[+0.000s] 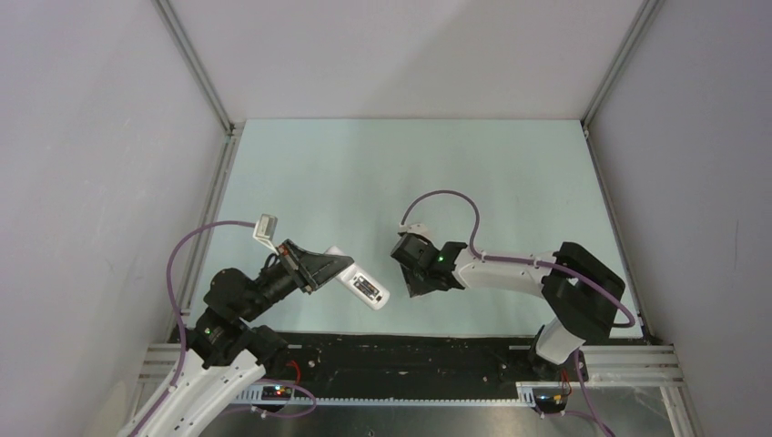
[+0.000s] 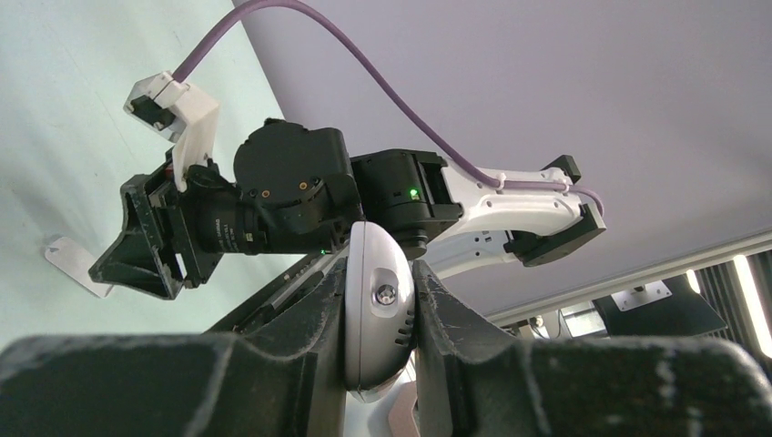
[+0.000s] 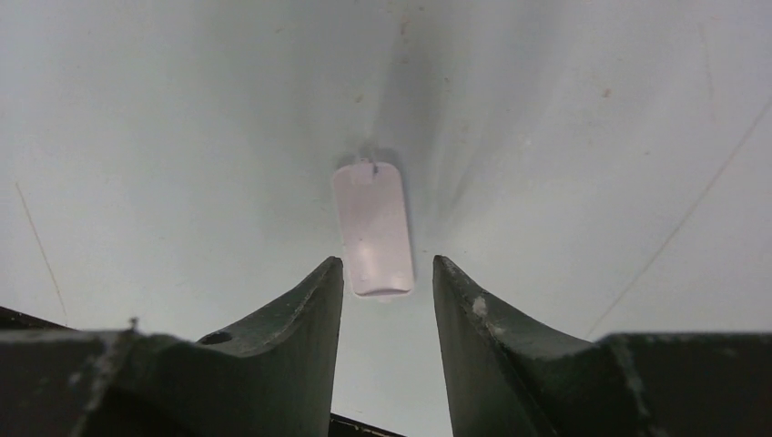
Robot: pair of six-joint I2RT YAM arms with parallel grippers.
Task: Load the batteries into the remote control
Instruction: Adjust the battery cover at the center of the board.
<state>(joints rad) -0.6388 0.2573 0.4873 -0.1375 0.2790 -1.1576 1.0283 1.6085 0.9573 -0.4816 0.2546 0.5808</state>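
1. The remote control (image 1: 364, 289) sits just left of lower centre in the overhead view. It appears to be held clear of the table (image 1: 364, 173), with one end clamped in the left gripper (image 2: 380, 314), whose fingers pinch the handset's broad faces. The other end juts free toward the lower right.
2. No batteries can be made out in any view, so I cannot tell where they lie.
3. The small white battery cover (image 3: 371, 223) lies flat on the table at mid-frame in the right wrist view. Its near end is just at the tips of the right gripper (image 3: 388, 289), whose jaws stand apart and hold nothing.
4. The step in hand seems to be picking up the battery cover. It is best done by lowering with a finger on each side of the cover, then closing, while the left grip keeps the handset level and reachable.
5. Pose: the right arm reaches from the lower right toward centre, wrist bent down at the table. The left arm comes up from the lower left, forearm slanting up and right, gripper roughly level.
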